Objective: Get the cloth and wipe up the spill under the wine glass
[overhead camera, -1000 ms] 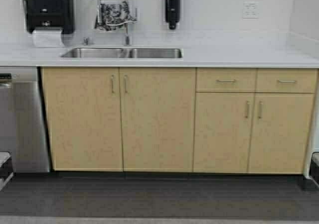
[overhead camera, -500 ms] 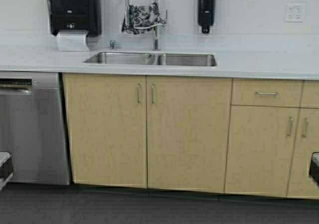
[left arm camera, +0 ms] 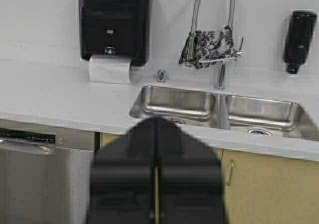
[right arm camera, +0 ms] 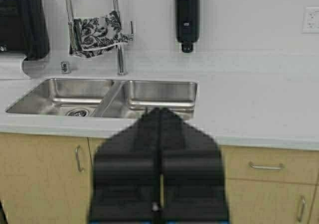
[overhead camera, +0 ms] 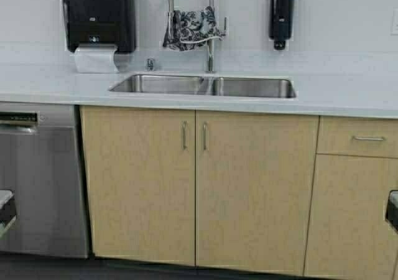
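- high view: the cloth (overhead camera: 193, 28) is hanging over the faucet (overhead camera: 209, 18) above the sink (overhead camera: 205, 86); the paper towel dispenser (overhead camera: 98, 15) is sitting on the wall to its left
- left wrist view: the left gripper (left arm camera: 155, 184) is pointing at the sink's edge with its fingers pressed together; the cloth (left arm camera: 209, 46) is draping on the faucet
- right wrist view: the right gripper (right arm camera: 159, 174) is likewise closed on nothing; the cloth (right arm camera: 97, 32) is hanging beside the soap dispenser (right arm camera: 187, 17)

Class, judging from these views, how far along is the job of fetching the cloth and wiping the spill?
Nothing is done yet. The cloth hangs draped over the faucet above the sink. The left gripper and right gripper are both shut, empty, and short of the counter. In hand: the approach to the sink. Left: grasp the cloth, find the wine glass, which no view shows, and wipe.
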You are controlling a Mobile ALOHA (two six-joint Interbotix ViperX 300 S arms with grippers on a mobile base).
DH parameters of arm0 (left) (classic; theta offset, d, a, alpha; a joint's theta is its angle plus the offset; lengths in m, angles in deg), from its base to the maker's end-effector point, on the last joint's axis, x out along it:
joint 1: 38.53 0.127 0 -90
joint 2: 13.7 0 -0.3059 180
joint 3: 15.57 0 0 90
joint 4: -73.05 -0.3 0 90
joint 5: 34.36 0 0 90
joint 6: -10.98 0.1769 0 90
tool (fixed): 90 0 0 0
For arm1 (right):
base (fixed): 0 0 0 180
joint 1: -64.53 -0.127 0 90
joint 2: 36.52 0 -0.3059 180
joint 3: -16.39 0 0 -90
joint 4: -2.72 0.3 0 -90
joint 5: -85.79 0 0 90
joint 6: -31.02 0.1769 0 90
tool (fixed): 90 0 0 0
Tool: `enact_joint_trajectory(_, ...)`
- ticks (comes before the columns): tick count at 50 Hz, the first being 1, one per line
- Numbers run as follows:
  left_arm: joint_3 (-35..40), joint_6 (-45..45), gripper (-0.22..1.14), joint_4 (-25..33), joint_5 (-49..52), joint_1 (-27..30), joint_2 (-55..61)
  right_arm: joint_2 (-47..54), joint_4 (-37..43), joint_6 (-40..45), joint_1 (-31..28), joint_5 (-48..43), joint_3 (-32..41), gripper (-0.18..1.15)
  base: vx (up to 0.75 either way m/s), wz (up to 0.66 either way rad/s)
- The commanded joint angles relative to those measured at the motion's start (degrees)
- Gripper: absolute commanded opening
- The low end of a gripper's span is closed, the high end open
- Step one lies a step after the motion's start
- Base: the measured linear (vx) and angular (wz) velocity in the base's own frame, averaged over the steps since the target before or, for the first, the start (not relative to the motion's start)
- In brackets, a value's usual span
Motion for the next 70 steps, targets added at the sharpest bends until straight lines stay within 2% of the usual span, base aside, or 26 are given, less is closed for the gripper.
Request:
enact_joint_trajectory(1, 0.4, -0.8, 0.03, 0.1, -0.8, 0.1, 0.5, 0.2, -0.1, 0.0, 0.0, -0.5, 0.0, 0.05, 0.43, 0.07)
enact_joint_trajectory(30, -0.8, -1.8, 0.03, 0.0, -1.9, 0.1, -2.2, 0.1, 0.0, 0.3, -0.1, -0.7, 0.8, 0.05, 0.43, 0.06)
enact_joint_trajectory(43, -2.3, -2.2, 0.03, 0.1, -1.8, 0.1, -6.1, -0.9, -0.1, 4.4, -0.3, -0.7, 0.8, 0.05, 0.42, 0.08)
enact_joint_trajectory(61, -3.3, -2.5, 0.03, 0.1, -1.4, 0.1, -9.1, -1.1, -2.6, 7.0, -5.4, 0.4, 1.7, 0.05, 0.40, 0.02)
enact_joint_trajectory(70, -3.5, -2.5, 0.03, 0.1, 0.2, 0.1, -9.8, -1.6, -3.5, 7.2, -7.3, 6.6, 4.1, 0.05, 0.38, 0.03)
